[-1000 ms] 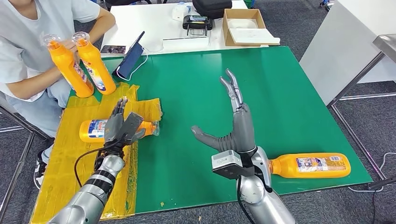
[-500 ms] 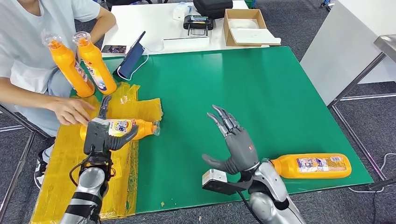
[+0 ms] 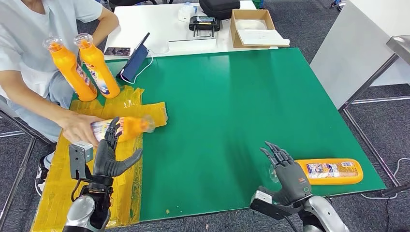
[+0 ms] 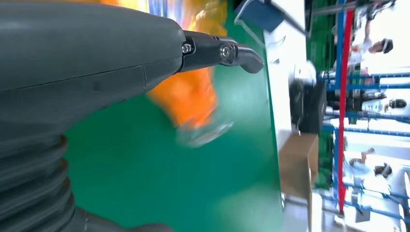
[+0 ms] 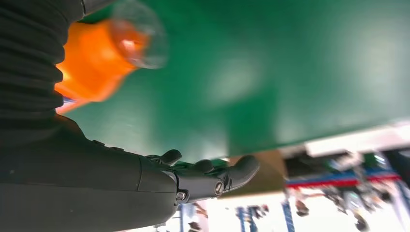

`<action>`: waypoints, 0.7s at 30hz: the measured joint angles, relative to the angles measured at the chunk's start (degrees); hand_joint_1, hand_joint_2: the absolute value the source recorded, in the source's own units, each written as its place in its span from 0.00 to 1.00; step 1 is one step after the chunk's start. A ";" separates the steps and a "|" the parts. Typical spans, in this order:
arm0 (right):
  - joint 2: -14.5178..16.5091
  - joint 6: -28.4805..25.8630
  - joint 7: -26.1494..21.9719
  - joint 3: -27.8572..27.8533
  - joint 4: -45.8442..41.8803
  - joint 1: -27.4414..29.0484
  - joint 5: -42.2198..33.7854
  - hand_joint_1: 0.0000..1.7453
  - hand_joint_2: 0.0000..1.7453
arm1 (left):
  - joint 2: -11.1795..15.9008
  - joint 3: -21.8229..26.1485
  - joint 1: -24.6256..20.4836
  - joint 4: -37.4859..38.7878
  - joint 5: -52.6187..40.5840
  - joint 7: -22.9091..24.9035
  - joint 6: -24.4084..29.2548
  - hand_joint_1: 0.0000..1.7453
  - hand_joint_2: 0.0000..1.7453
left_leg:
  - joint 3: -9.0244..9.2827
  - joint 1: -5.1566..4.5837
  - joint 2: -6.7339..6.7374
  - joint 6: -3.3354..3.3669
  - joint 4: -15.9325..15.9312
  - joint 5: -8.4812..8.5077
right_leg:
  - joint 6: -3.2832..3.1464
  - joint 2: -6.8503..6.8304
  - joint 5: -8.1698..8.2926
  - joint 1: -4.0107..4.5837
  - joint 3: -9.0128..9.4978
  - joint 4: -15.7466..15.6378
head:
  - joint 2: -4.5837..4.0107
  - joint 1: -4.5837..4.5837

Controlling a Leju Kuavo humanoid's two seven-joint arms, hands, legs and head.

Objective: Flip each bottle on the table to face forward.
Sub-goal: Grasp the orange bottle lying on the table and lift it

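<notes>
Right hand (image 3: 286,175) open, fingers spread, empty, beside cap end of lying bottle (image 3: 329,171) near green table (image 3: 232,96) front edge. Left hand (image 3: 109,155) open, empty. Bottle likely rigid, slick plastic; grasp mid-body.

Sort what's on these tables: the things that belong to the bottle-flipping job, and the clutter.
Job:
lying bottle by the right hand
bottle in the person's hand
two upright bottles

Clutter:
cardboard box
black case
blue phone stand
yellow sheet

Orange bottles (image 3: 329,171), green table (image 3: 232,96)
</notes>
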 joint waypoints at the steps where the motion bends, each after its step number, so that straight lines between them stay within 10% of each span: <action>1: -0.71 0.13 0.86 -0.59 0.00 0.55 0.41 0.00 1.00 | 0.02 -0.05 0.52 -0.46 1.20 0.12 -0.86 0.00 1.00 | 0.01 0.00 -0.01 0.00 0.00 0.00 | 0.00 0.00 0.00 0.00 0.01 0.00 | 0.00 0.01; 21: -5.70 3.23 5.41 -14.71 5.82 0.61 11.49 0.00 1.00 | 0.04 -0.52 5.87 -4.44 4.57 1.09 -3.24 0.00 1.00 | 0.06 -0.07 0.06 0.04 0.00 -0.03 | 0.02 0.02 0.00 -0.07 0.06 0.00 | 0.00 -0.01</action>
